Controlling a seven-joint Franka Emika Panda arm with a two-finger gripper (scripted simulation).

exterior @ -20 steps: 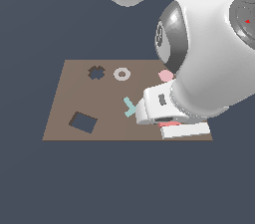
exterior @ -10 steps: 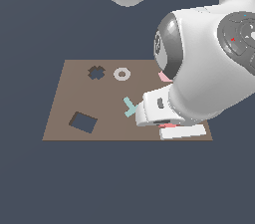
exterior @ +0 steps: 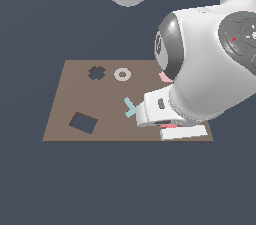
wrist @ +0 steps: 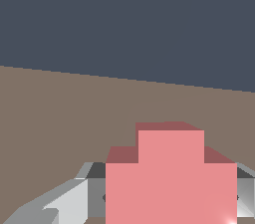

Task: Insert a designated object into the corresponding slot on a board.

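the hand [wrist: 169, 195] is clamped on the salmon-red plus-shaped block [wrist: 169, 178]: in the wrist view the block fills the space between the grey fingers [wrist: 67, 200], which press it from both sides so it rides flat and square. in the exterior view the bulky arm [exterior: 210, 74] hides most of the grasp at the board's [exterior: 65, 104] near corner on the exterior view's right, only a sliver of red showing. the cross-shaped slot [exterior: 96, 73] lies well apart, toward the far edge on the exterior view's left, beside a pale ring [exterior: 122, 74]. a teal t-shaped piece [exterior: 130, 107] sits between, so the carry probably needs height to clear it.
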